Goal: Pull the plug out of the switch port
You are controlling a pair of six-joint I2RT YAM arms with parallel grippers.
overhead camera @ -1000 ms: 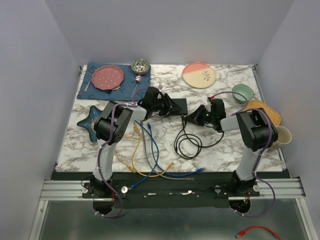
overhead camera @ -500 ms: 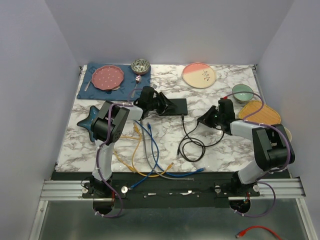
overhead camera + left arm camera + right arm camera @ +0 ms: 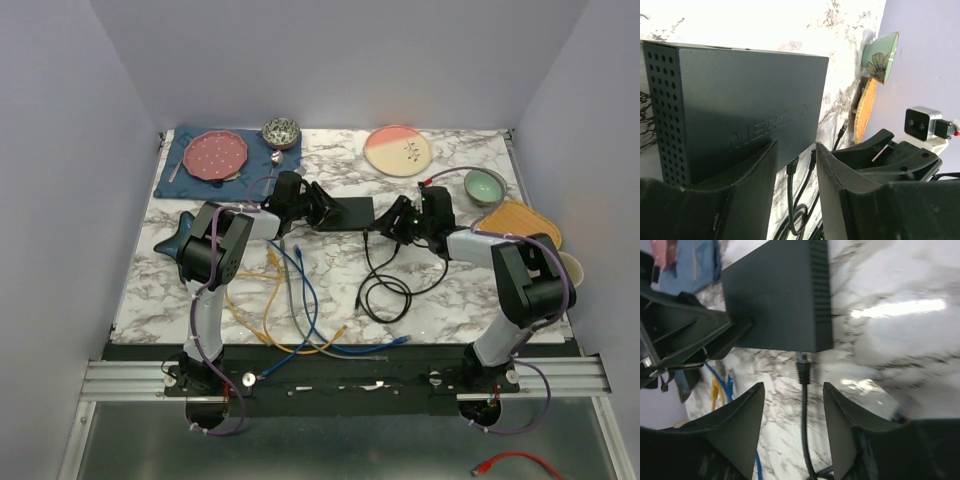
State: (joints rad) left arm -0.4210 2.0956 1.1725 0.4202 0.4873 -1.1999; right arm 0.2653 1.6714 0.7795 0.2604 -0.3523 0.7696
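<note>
Left gripper (image 3: 796,149) was clamped on one end of the flat matte-black rectangular switch box (image 3: 750,90), mid-table on white marble (image 3: 460,290). Right gripper (image 3: 793,389) jaws stood apart, straddling the thin black cable (image 3: 803,415) without contact. Black plug (image 3: 802,370) sat just ahead of them at the switch's socket edge; couldn't tell if it was seated.

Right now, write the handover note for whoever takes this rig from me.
Left gripper: closed on the left end of the switch, bracing it on the table.
Right gripper: open, its fingers either side of the plug, not touching it.
Plug: at the switch's socket edge, apparently seated; its black cable trails back toward the arm bases.
Done: switch braced, right fingers lined up.
Left: close on the plug and pull it straight out.
</note>
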